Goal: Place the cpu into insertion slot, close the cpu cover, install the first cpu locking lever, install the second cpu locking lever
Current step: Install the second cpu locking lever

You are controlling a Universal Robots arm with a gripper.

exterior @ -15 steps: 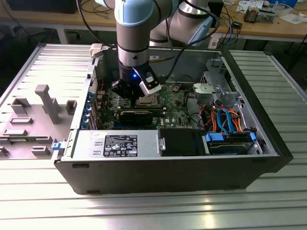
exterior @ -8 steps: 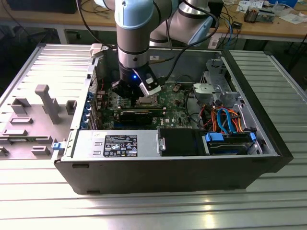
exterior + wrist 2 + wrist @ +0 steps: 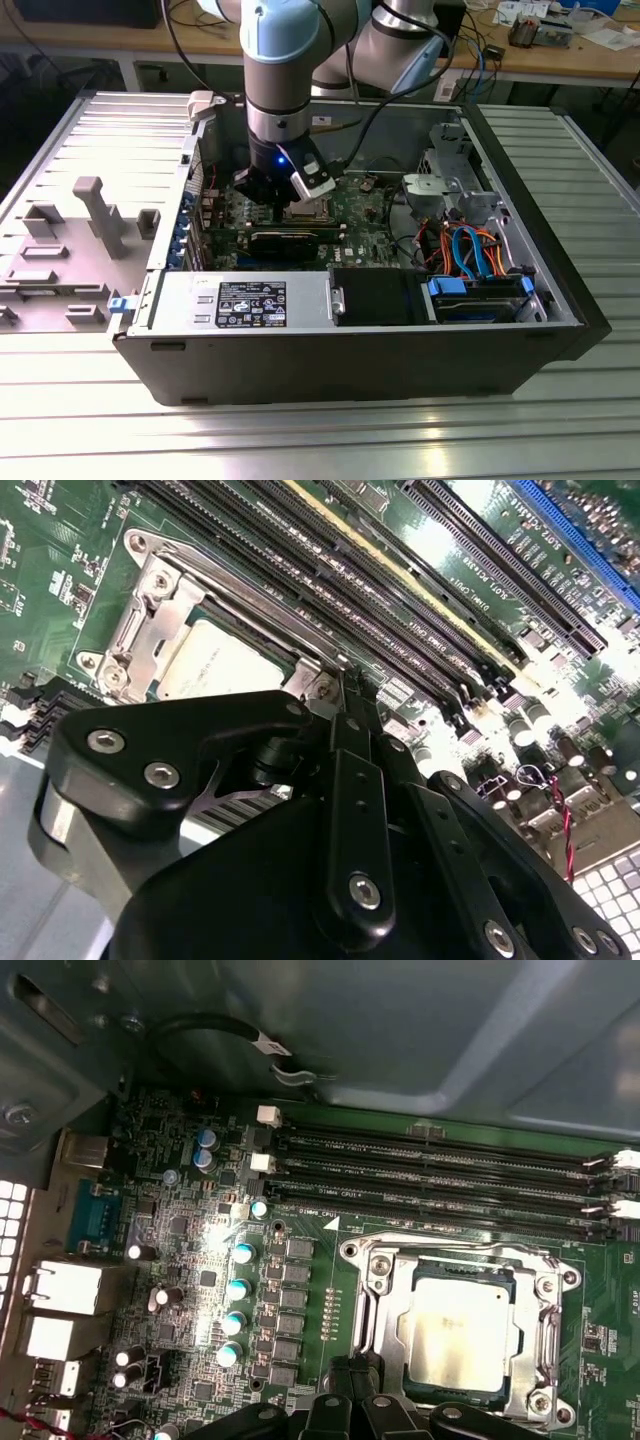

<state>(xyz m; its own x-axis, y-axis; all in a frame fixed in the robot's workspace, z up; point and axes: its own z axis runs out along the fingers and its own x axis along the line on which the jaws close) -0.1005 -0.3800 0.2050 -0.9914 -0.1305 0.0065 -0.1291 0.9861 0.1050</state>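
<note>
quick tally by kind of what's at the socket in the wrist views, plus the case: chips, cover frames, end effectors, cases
cpu: 1
cpu cover: 1
end effector: 1
computer case: 1
total: 4

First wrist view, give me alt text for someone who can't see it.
A pale cpu sits in its insertion slot under the silver cpu cover on a green circuit board. The black claw hangs close beside the socket, and long black memory slots run alongside.
</note>
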